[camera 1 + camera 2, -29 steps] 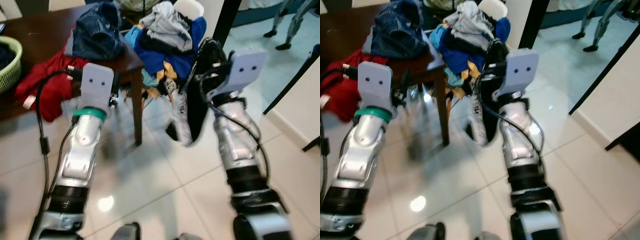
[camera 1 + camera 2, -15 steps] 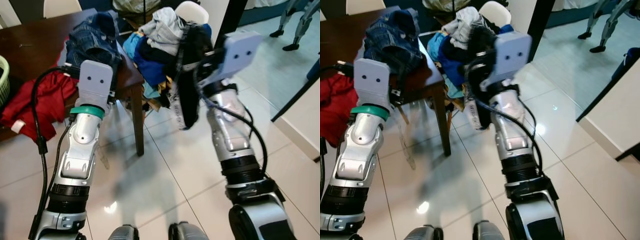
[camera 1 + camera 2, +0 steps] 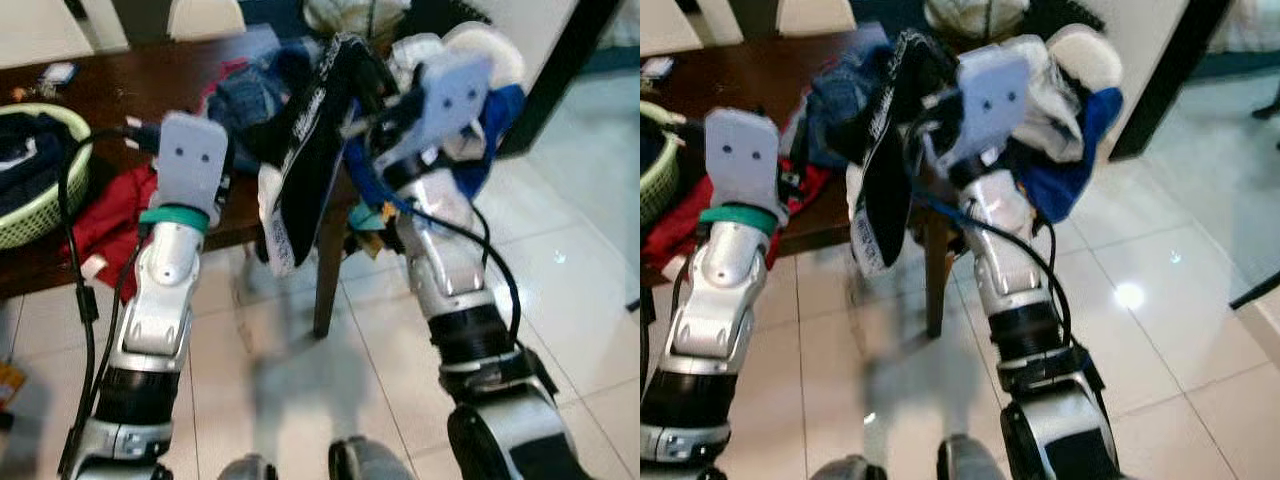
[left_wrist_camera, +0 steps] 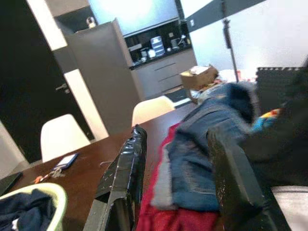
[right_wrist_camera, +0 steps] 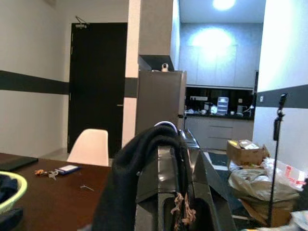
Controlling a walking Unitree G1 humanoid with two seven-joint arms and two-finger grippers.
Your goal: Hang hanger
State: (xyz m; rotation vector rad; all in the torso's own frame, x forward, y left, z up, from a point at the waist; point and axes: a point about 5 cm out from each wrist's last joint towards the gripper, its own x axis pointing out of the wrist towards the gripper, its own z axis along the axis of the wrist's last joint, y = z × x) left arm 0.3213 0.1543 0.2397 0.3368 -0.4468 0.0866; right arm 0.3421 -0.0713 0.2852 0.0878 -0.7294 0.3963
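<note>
My right gripper (image 5: 176, 147) is shut on a black garment (image 3: 308, 160) with white lettering. The cloth drapes over its fingers and hangs down in front of the table edge. A thin pale curve (image 5: 165, 124) shows at the top of the cloth; I cannot tell whether it is a hanger hook. My left gripper (image 4: 175, 134) is open with nothing between its fingers, held level with the dark wooden table (image 3: 110, 90). It faces a heap of blue jeans (image 4: 207, 144) and red cloth (image 4: 163, 216).
A green basket (image 3: 25, 195) with dark clothes sits at the table's left end. Red cloth (image 3: 105, 220) hangs off the front edge. A pile of mixed clothes (image 3: 490, 130) covers a chair on the right. White chairs (image 4: 60, 137) stand behind the table. Tiled floor (image 3: 560, 280) lies to the right.
My right arm has lifted the black garment from low beside the table leg to above the table edge, moving left. The camera has shifted towards the table. The left gripper stays open.
</note>
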